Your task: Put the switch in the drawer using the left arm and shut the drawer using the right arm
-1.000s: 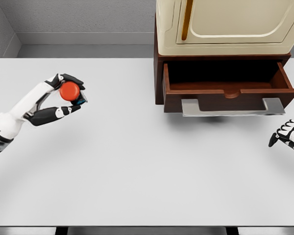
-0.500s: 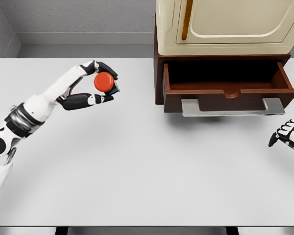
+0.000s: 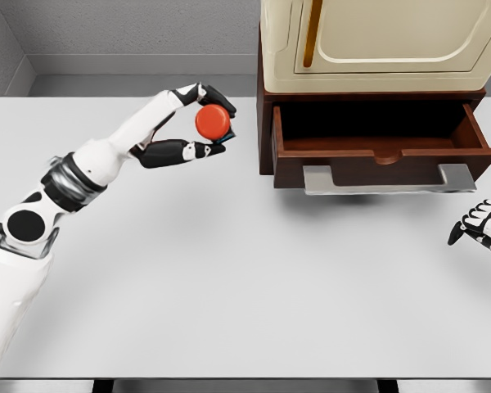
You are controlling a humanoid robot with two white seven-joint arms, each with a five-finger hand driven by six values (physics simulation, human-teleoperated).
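Left hand [image 3: 198, 123] pinches the switch [image 3: 213, 121] by its rim; looks small, rigid, light. Drawer [image 3: 382, 146] open just beyond its fingertips.

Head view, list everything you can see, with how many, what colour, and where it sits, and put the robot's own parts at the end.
Round red push-button switch: one, red, held above the table, left of the drawer.
Open brown wooden drawer: one, dark brown with a grey metal handle, pulled out at the cabinet's base, inside looks empty.
Cream cabinet: one, cream, upper right, above the drawer.
White flat table: one, white, fills most of the view.
Left hand: one, white and black, pinching the switch.
Right hand: one, white and black, at the right edge, partly cut off.
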